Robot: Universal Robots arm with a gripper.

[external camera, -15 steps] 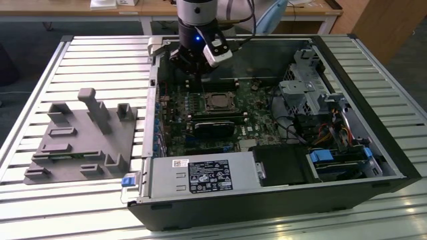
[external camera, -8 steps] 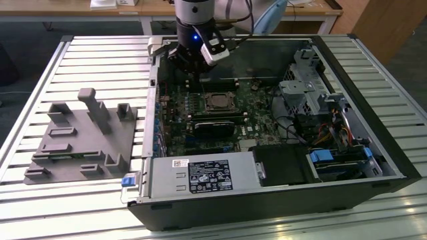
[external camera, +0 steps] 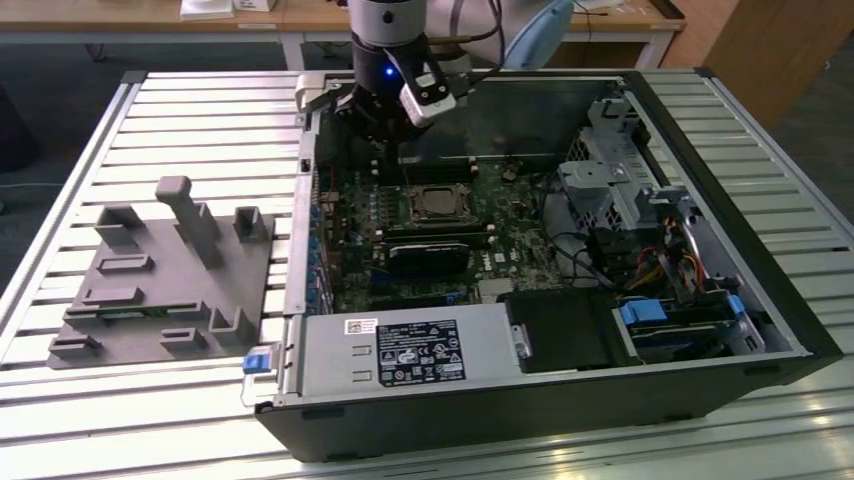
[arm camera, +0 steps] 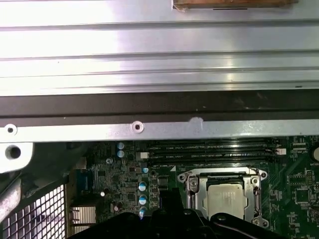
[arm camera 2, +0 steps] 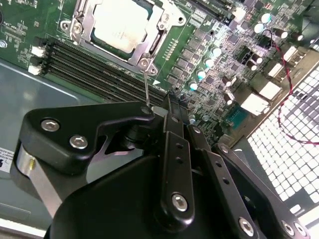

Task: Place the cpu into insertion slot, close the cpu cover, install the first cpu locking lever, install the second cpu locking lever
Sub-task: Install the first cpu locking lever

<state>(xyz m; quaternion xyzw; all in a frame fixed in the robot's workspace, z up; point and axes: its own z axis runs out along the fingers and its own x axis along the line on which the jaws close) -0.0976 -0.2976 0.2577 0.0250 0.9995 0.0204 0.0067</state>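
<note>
Open computer case (external camera: 747,200) lying on a slatted metal table (external camera: 200,110), with the green circuit board (external camera: 514,225) facing up. The cpu (external camera: 434,203) sits in the insertion slot (arm camera 2: 145,60) near the middle of the board, its pale metal top exposed. In both wrist views the cpu cover (arm camera 2: 87,21), a silvery frame, lies flat around the chip, and the chip shows through its window.

The arm reaches down from the far side. In the exterior view the gripper (external camera: 387,150) hangs over the far part of the board, just beyond the socket and slightly to the exterior view's left of it. In the second wrist view a thin locking lever (arm camera 2: 146,87) rises from the screwed corner of the socket frame and ends at the gripper tip (arm camera 2: 158,110). The tool is together, but whether it is clamped on that wire cannot be told, since its own dark body hides the contact.

Long black memory slots (arm camera 2: 89,69) run alongside the socket, between it and the case wall. A black rectangular card (external camera: 427,255) lies just on the near side of the socket, and a power supply (external camera: 400,350) fills the near corner of the case. To the exterior view's left of the case, apart from it, a grey moulded fixture (external camera: 160,280) rests on the table.
</note>
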